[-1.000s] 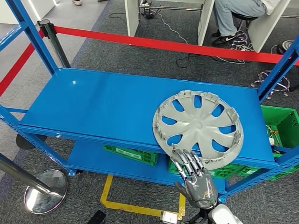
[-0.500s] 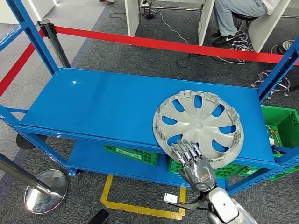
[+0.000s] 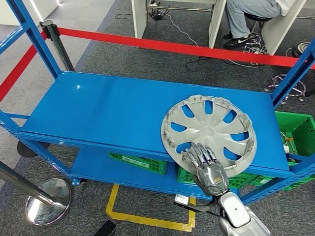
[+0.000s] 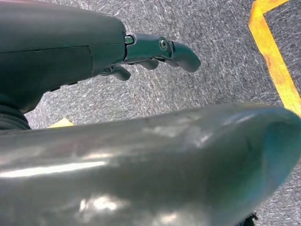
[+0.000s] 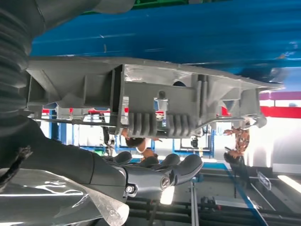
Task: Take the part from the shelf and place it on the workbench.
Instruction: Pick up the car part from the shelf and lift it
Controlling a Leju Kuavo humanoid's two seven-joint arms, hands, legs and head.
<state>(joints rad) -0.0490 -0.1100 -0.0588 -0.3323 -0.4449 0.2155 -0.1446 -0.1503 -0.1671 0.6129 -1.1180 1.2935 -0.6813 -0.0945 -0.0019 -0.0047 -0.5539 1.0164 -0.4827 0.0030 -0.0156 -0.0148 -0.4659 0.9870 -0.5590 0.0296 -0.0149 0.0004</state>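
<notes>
From the head view, a round silver-grey plastic wheel cover with curved spokes (image 3: 208,134) lies flat on the top board of a blue metal shelf (image 3: 111,113), toward the shelf's right end, its near rim jutting slightly past the front edge. The right hand (image 3: 208,172) reaches up from below at that near rim: its silver fingers (image 3: 199,155) are spread and lie over the cover's edge, fingertips just inside the rim, beside one of the spoke openings. They are not closed on it; the hand holds nothing. Below the fingers, on the lower shelf board, sit green plastic crates (image 3: 139,163), and beyond the right upright stands another green crate (image 3: 299,132). A red barrier belt (image 3: 185,48) runs behind the shelf, and a seated person's legs (image 3: 245,17) show at a white desk farther back. A chrome stanchion base (image 3: 48,200) rests on the grey carpet, near yellow floor tape (image 3: 148,219).

In the left wrist view, the left hand (image 4: 152,49) hangs over grey carpet, its dark fingers (image 4: 177,51) stretched out and gripping nothing; a yellow tape line lies beyond the fingertips.

In the right wrist view, the right hand's fingers are extended side by side, close against the ribbed grey rim of the wheel cover, with the blue shelf board on the rim's far side. Whether they touch the rim I cannot tell.
</notes>
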